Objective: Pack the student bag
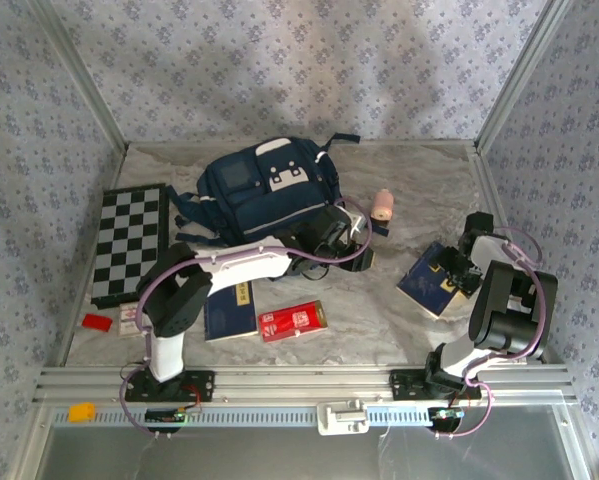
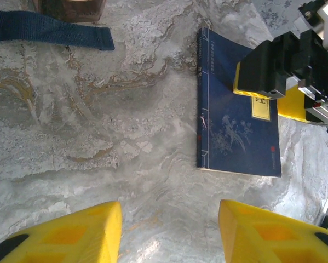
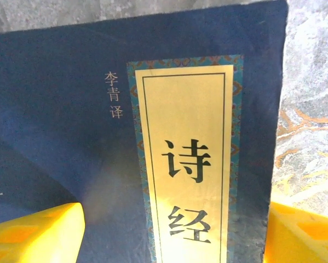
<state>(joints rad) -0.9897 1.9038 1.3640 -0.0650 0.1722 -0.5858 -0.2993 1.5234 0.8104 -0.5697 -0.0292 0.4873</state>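
The student bag (image 1: 264, 180), navy with white patches, lies at the back middle of the table; one of its dark straps (image 2: 49, 30) shows in the left wrist view. My left gripper (image 1: 344, 235) hovers just right of the bag, and its yellow fingers (image 2: 70, 233) stand open over bare marble with nothing between them. My right gripper (image 1: 457, 268) is low over a dark blue book (image 1: 431, 282) with a gold title label (image 3: 188, 164). It is open: one finger (image 3: 38, 235) is over the cover, the other off the book's edge.
A second dark blue book (image 1: 229, 312) and a red box (image 1: 292, 320) lie in front of the left arm. A chessboard (image 1: 129, 245) sits at the left, a small red piece (image 1: 97, 322) near it. A pink roll (image 1: 383, 205) stands right of the bag.
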